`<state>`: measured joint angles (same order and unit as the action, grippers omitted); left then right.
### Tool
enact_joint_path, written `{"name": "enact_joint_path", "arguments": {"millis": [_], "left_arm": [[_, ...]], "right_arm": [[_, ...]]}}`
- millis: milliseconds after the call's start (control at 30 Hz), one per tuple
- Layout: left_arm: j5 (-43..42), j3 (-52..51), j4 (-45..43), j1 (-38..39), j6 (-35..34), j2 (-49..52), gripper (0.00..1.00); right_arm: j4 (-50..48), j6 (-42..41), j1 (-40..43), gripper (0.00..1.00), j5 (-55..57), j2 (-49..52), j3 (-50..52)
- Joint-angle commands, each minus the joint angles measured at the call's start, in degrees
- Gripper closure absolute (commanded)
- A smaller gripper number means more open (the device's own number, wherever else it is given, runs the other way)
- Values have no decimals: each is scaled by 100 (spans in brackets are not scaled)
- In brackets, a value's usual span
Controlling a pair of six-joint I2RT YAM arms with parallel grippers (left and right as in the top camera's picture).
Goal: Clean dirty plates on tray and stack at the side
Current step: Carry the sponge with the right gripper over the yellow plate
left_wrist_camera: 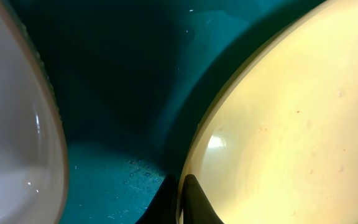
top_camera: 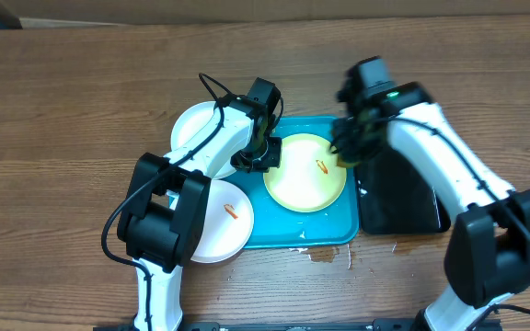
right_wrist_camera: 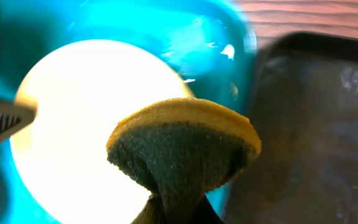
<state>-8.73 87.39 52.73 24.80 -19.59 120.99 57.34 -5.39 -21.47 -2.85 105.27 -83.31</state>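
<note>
The pale plate with the lime-green rim (top_camera: pixel 305 179) lies in the turquoise tray (top_camera: pixel 311 234) and has an orange smear near its middle. My left gripper (top_camera: pixel 263 158) is shut on this plate's left rim; in the left wrist view the fingers (left_wrist_camera: pixel 182 199) pinch the plate's edge (left_wrist_camera: pixel 291 124). My right gripper (top_camera: pixel 346 152) is shut on a yellow and green sponge (right_wrist_camera: pixel 182 146) and holds it over the plate's right edge (right_wrist_camera: pixel 73 124). One white plate (top_camera: pixel 194 133) lies at the tray's far left corner. Another white plate (top_camera: pixel 224 221), with an orange smear, overlaps the tray's left side.
A black tray (top_camera: pixel 398 198) lies right of the turquoise tray and also shows in the right wrist view (right_wrist_camera: pixel 316 124). Small wet spots (top_camera: pixel 325 253) lie on the wooden table in front of the turquoise tray.
</note>
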Motion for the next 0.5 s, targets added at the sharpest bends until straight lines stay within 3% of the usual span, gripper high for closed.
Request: {"name": "enact_joint_path", "arguments": {"millis": [0,133,467], "left_arm": [[278,-66,37,37,-118,48,96],[278,-66,42,37,-118,48,96],[278,-66,57,37,-120,48,96]], "right_arm": [[-98,-225,-463,96,1193,-98,-20],[-435,-385,-743,96,1849,-42,256],[-999,-380,-772,96,1843,203,713]]}}
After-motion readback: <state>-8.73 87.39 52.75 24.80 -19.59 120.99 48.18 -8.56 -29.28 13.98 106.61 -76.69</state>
